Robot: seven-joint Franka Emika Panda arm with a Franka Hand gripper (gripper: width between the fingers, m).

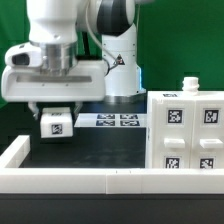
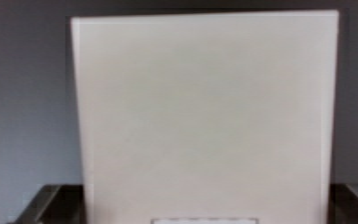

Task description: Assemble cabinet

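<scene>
The cabinet (image 1: 185, 135), a big white box with square black-and-white tags, stands at the exterior view's right with a small knob on top. My gripper (image 1: 57, 108) hangs at the exterior view's left, above the black table, shut on a smaller white tagged block (image 1: 57, 124) that it holds off the surface. In the wrist view this white block (image 2: 202, 110) fills most of the picture as a flat pale face, with a dark finger (image 2: 51, 203) showing at each side of it. The cabinet is well apart from the held block.
The marker board (image 1: 118, 120) lies flat on the table behind the gripper, by the robot's base. A low white border rail (image 1: 60, 181) runs along the front edge and up the exterior view's left side.
</scene>
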